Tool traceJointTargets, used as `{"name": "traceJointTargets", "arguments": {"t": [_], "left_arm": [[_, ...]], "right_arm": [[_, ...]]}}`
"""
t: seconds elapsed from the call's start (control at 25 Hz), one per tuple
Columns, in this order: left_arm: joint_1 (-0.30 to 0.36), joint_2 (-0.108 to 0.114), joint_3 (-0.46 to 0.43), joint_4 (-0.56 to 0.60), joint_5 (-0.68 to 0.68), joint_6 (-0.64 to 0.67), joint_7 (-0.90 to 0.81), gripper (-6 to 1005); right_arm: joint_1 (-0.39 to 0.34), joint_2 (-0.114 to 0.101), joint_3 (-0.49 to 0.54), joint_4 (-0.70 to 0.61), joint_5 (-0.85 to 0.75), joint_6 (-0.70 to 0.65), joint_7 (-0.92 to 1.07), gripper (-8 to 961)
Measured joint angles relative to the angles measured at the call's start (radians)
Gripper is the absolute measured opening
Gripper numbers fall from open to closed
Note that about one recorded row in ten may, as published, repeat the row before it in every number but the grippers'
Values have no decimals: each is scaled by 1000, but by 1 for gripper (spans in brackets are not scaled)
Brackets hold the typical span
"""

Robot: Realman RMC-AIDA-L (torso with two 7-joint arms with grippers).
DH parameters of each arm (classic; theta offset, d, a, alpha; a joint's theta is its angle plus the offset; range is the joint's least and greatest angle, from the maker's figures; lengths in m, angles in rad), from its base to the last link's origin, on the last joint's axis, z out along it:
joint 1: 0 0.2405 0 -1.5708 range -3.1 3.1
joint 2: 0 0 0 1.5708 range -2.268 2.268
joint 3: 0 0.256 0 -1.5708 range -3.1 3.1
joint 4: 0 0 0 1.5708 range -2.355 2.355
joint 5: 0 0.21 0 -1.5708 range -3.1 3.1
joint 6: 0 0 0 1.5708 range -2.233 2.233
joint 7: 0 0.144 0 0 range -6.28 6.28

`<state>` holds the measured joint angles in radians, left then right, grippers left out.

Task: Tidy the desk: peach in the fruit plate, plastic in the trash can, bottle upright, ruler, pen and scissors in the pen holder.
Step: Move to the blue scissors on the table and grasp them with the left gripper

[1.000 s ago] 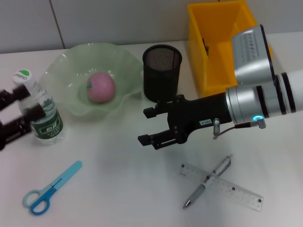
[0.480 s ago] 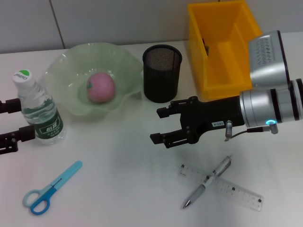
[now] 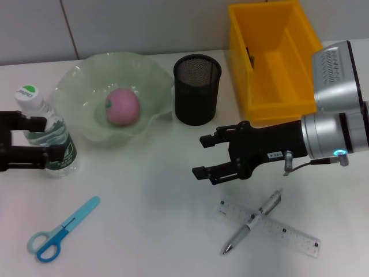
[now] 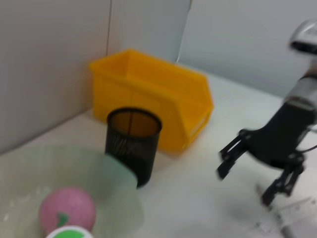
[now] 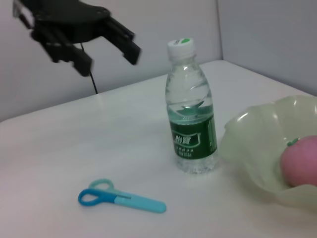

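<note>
The water bottle [image 3: 43, 130] stands upright at the left of the table. My left gripper [image 3: 55, 137] is open and empty. In the right wrist view the left gripper [image 5: 110, 57] hangs above and apart from the bottle [image 5: 192, 124]. My right gripper [image 3: 199, 156] is open and empty over mid-table, just left of the pen [image 3: 253, 222], which lies across the clear ruler [image 3: 288, 231]. The blue scissors [image 3: 60, 229] lie front left. The pink peach [image 3: 122, 107] is in the green plate [image 3: 75, 78]. The black mesh pen holder [image 3: 197, 89] stands behind. The bottle, bin and ruler are plastic.
The yellow bin [image 3: 271, 57] stands at the back right, next to the pen holder. The left wrist view shows the pen holder [image 4: 132, 144], the bin [image 4: 153, 94], the peach [image 4: 67, 210] and the right gripper [image 4: 247, 178]. The scissors [image 5: 121, 200] lie in front of the bottle.
My right gripper has moved right and nearer the front, toward the pen and ruler. My left gripper drew away to the left from the bottle, then came back level with it, still open.
</note>
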<state>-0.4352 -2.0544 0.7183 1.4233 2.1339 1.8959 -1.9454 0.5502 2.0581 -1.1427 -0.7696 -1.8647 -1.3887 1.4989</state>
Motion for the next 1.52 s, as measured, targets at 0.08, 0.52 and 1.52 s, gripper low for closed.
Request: {"name": "traceJointTargets", "arguments": {"t": [0.08,0.52,1.52], "left_arm": [[-37,-8,19,14,55,6,-51,743],[-146,-10,218,29,204,31,-280,734],[-206,-19,591,115,466,-25,-527,714]], "right_arm": [[-2,-4,0,-11,-2,-18,3,774],[-8,-40,3,-40,-30,-78,44,775],[2,-40,36,-34,-112,-60,44,775]]}}
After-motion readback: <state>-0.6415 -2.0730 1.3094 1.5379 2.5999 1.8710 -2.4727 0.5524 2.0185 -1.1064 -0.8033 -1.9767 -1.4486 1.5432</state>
